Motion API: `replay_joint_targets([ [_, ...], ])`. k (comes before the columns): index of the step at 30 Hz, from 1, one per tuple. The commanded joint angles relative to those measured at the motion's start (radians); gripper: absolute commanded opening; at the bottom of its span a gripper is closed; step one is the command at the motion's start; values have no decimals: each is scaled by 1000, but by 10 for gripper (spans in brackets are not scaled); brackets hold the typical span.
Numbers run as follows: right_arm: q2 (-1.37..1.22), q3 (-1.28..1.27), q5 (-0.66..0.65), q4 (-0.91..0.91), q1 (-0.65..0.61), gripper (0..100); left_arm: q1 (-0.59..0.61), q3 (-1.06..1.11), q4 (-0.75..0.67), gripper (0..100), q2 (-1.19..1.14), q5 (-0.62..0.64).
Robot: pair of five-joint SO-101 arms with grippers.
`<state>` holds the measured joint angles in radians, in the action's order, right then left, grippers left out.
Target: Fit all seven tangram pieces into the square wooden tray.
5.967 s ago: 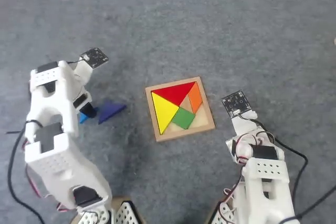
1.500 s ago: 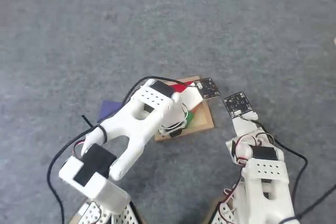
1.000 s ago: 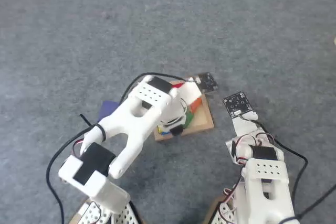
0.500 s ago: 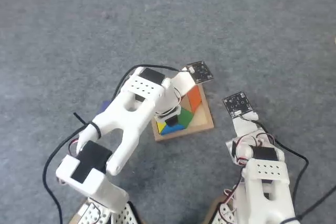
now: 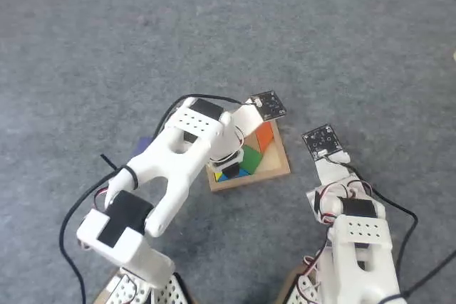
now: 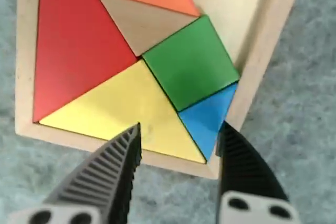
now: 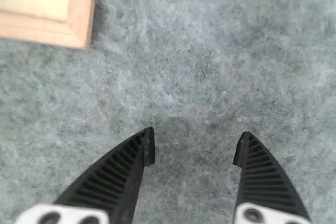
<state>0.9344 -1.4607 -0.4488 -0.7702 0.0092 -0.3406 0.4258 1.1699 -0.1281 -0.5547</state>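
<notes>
Overhead, the left pincer [image 6: 178, 128] hangs wide open and empty above the tray [image 6: 265, 40], straddling the blue triangle [image 6: 208, 120], which sits in a corner beside the green square [image 6: 191, 61], apparently placed. The right pincer [image 7: 194, 144], open and empty, waits over the bench [image 7: 220, 51], out of the way.

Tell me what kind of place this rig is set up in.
Probably a robotics lab or hobby bench, though little of the room shows. The white left arm and right arm stand side by side on a grey felt-like cover, which also holds a wooden tangram tray.
</notes>
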Motion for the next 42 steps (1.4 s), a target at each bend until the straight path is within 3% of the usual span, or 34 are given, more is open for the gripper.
replay_joint_targets([
  [1, 27, 11, 6, 15, -4, 253, 3, -12, -20, 229, 8, -8],
  [7, 27, 11, 6, 15, -4, 253, 17, -71, 58, 228, 69, -15],
  [11, 27, 11, 8, 15, -4, 253, 80, -90, 140, 228, 250, 2],
  [18, 27, 11, 5, 13, -4, 253, 379, 105, 112, 228, 511, 3],
  [22, 27, 11, 5, 12, -4, 253, 568, 127, 106, 230, 436, -83],
  [25, 27, 11, 8, 12, -4, 253, 635, 124, 61, 230, 345, -137],
  [33, 27, 11, 9, 10, -4, 253, 649, 120, -112, 229, 110, -198],
  [42, 27, 11, 2, 15, -4, 253, 652, -68, -117, 229, -137, -222],
])
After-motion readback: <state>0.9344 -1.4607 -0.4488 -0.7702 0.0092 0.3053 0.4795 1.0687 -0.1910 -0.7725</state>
